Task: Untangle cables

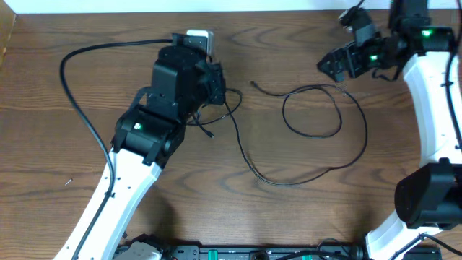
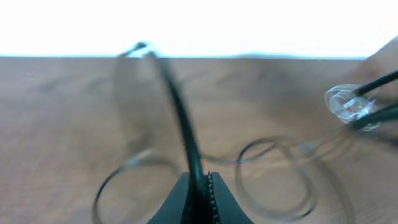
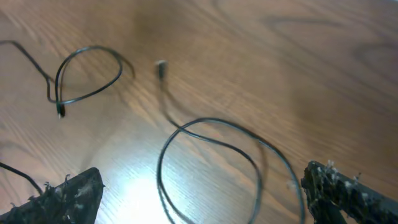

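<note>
Cable (image 3: 210, 120): plain black. Counter (image 1: 58, 159): mid-brown, with darker wood-grain streaks. Left pincer (image 2: 199, 199) and right pincer (image 1: 333, 65): black. Left arm (image 1: 108, 195) and right arm (image 1: 433, 94): white links, black housings, green indicator lights (image 1: 138, 127).

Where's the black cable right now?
Overhead, the black cable loops across the middle of the table: one stretch is pinched in the left gripper, and the rest lies flat, short of the open right gripper.
</note>
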Controlling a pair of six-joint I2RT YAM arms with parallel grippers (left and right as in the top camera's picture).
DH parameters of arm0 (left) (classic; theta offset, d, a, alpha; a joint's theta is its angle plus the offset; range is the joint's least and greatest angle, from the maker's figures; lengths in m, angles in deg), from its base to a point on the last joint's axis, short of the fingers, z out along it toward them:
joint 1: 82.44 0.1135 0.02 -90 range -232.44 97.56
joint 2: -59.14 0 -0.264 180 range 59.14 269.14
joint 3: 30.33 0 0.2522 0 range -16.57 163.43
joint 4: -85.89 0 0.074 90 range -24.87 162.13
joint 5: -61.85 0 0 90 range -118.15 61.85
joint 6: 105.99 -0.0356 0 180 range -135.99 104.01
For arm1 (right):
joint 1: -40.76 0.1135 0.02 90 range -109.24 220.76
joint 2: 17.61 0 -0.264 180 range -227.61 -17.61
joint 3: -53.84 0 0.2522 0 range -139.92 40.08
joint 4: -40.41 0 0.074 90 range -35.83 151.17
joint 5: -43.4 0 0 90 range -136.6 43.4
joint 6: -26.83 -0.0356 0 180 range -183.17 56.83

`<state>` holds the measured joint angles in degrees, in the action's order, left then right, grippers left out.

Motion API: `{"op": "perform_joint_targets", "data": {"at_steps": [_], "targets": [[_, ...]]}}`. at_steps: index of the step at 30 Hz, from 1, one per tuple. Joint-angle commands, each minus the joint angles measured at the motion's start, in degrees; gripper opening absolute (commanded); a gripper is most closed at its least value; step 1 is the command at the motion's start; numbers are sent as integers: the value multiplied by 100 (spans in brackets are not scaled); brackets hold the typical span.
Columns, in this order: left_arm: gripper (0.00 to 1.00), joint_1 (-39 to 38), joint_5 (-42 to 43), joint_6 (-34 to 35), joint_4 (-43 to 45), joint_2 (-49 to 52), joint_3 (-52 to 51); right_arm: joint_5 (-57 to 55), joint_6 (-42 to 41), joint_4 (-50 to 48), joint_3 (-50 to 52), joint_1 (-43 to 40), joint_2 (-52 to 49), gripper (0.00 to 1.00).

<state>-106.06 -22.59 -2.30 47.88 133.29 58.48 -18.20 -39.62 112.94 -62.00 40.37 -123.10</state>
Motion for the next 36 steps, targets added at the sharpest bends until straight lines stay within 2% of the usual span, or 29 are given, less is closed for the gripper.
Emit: {"op": "perform_joint_targets", "data": {"at_steps": [1, 4, 8, 17, 23, 25, 30, 36], "targets": [[8, 9, 610, 35, 376, -162, 44, -127, 96, -35, 146, 61, 35, 99], [8, 9, 905, 35, 879, -160, 44, -122, 92, -28, 286, 96, 35, 99], [8, 22, 894, 35, 1405, -173, 44, -133, -31, -72, 566, 125, 35, 99], [8, 518, 909, 59, 1834, -232, 48, -184, -538, -223, 1156, 197, 35, 94], [8, 439, 2033, 111, 1733, 160, 46, -83, -542, -332, 1217, 557, 35, 97], [8, 341, 2234, 382, 1685, 385, 46, -111, -909, -584, 1213, 535, 37, 99], [8, -177, 2391, 682, 2033, 1113, 46, -105, -1720, -1102, 1051, -111, 39, 99], [8, -1080, 2398, 680, 3458, 2149, 46, -52, -2269, -1180, 636, -1252, 76, 99]]}}
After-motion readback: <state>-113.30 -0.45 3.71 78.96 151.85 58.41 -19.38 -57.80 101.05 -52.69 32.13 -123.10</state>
